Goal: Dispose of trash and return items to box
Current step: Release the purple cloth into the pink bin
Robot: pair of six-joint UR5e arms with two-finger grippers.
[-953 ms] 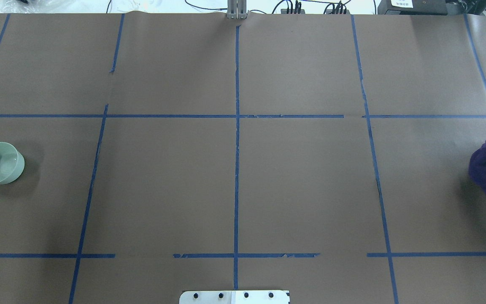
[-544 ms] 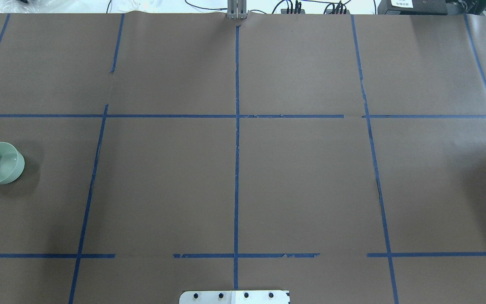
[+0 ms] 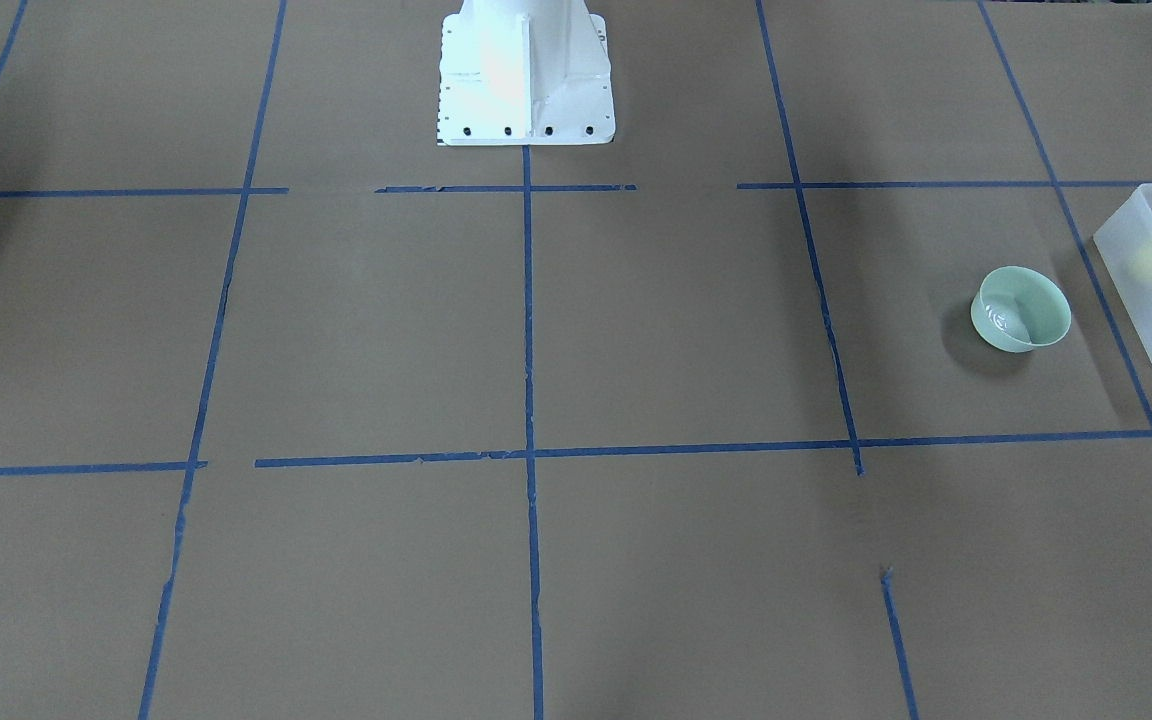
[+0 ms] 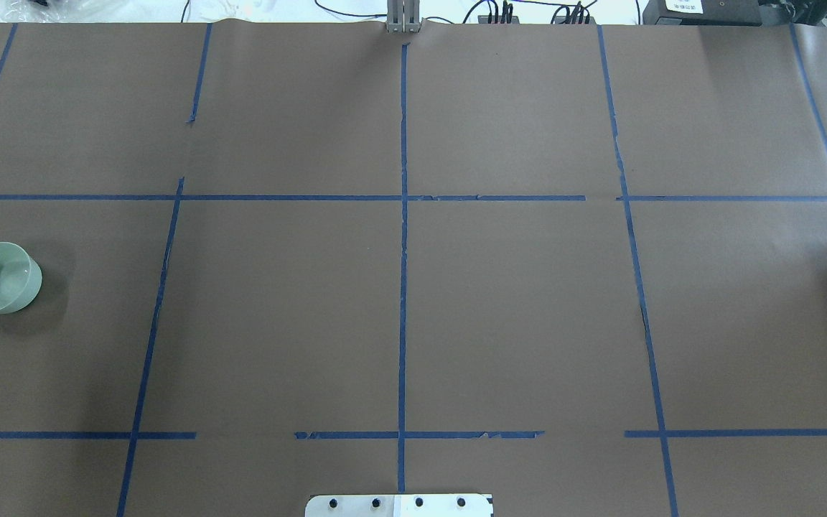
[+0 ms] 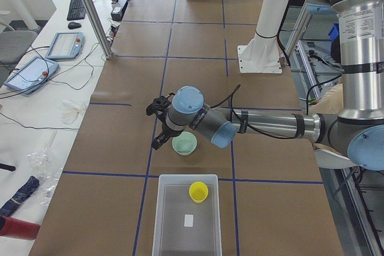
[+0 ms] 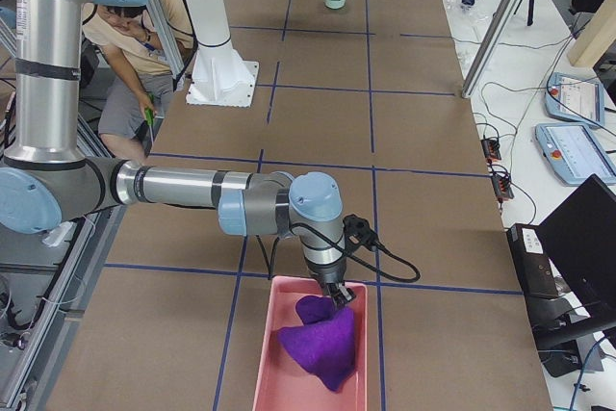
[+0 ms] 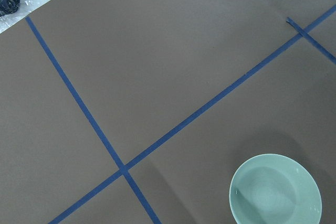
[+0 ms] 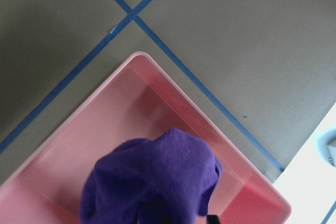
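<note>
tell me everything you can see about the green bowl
The bowl is round, pale mint green, smooth and glossy, like glazed ceramic or hard plastic. It stands upright, mouth up, and is empty, with light glinting on its inner floor. It rests on the brown paper of the table, inside one blue-taped square at the robot's left end, next to the box but apart from it. Nothing but the table touches it.

Bright, even room light throws a soft shadow beside the bowl (image 3: 1021, 308); the purple cloth (image 8: 152, 182) looks slightly blurred.
</note>
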